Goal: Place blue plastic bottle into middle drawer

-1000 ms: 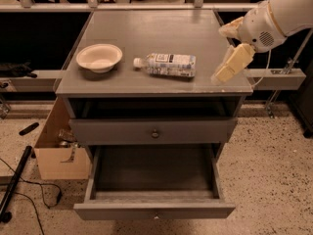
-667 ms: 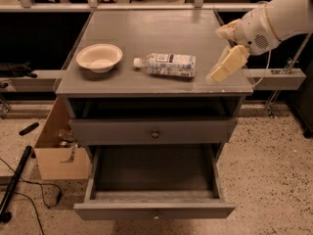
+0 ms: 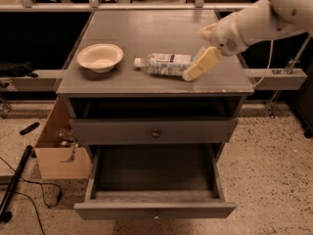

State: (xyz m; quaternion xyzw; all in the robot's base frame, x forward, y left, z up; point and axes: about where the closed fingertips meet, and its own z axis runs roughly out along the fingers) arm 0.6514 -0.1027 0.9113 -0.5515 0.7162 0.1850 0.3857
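The blue plastic bottle [image 3: 164, 64] lies on its side on the grey cabinet top [image 3: 146, 31], white cap pointing left toward the cream bowl [image 3: 100, 57]. My gripper [image 3: 195, 54] reaches in from the right and is open at the bottle's right end. One cream finger [image 3: 201, 64] lies in front of the bottle's base, and the other finger [image 3: 207, 31] is behind it. The middle drawer [image 3: 154, 210] stands pulled out below, and its dark interior holds nothing.
A slimmer closed drawer front with a round knob [image 3: 155, 133] sits above the open drawer. A cardboard box [image 3: 58, 153] stands on the floor at the left, with a dark cable and pole [image 3: 17, 180] beside it. Rails run along both sides of the cabinet.
My gripper has moved left and slightly down across the cabinet top, from beside the right edge to the bottle's base. The bottle, bowl and drawers have not moved.
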